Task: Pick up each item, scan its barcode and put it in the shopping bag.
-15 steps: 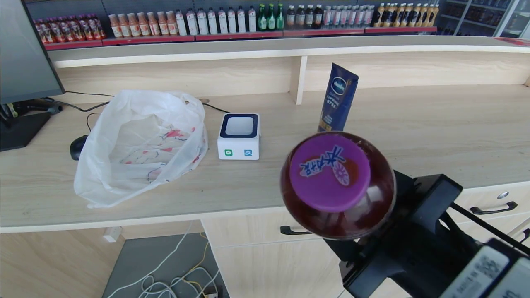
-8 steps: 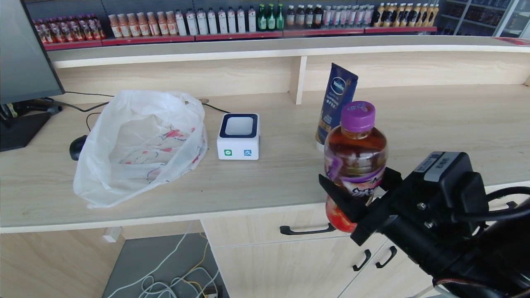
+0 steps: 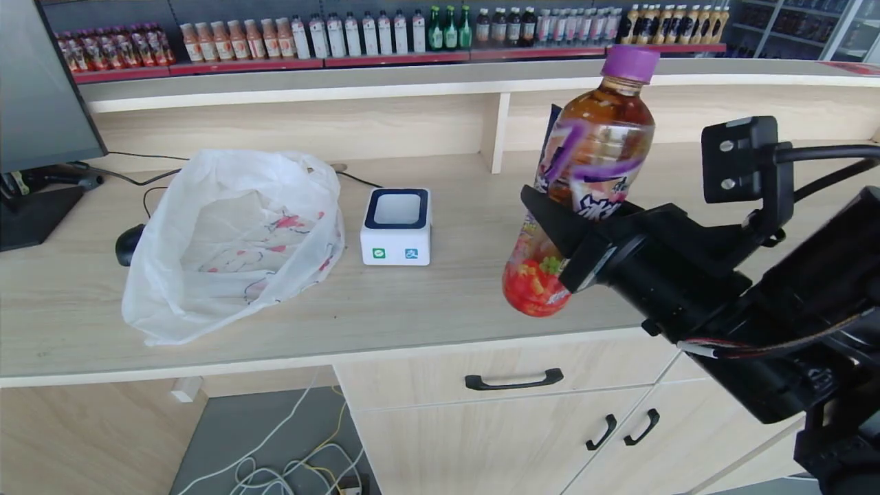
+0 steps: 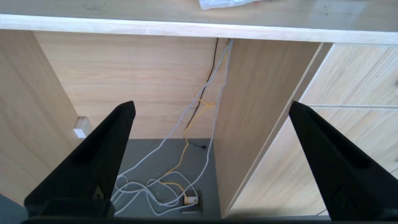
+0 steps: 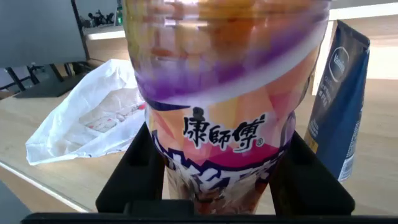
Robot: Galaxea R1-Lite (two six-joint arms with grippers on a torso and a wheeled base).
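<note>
- One bottle (image 3: pixel 591 158) of reddish tea with a purple cap is clamped in the right gripper (image 3: pixel 570 213). The dark fingers (image 3: pixel 543 210) press on the printed label, one on each side of the body.
- The cap rises well above the fingers and the red base hangs below them. The bottle leans, with its cap toward the far right.
- The bottle hangs in the air over the front part of the counter (image 3: pixel 426 302), to the right of the white scanner (image 3: pixel 397 225) and apart from it.
- A blue tube (image 3: pixel 553 137) stands upright on the counter behind the bottle, partly hidden by it.
- The white shopping bag (image 3: pixel 234 240) lies open on the counter just left of the scanner.
- The left gripper (image 4: pixel 211 109) is spread wide with nothing between its fingers. It sits low in front of the counter, facing the cabinet side and the cables (image 4: pixel 180 180) on the floor.
</note>
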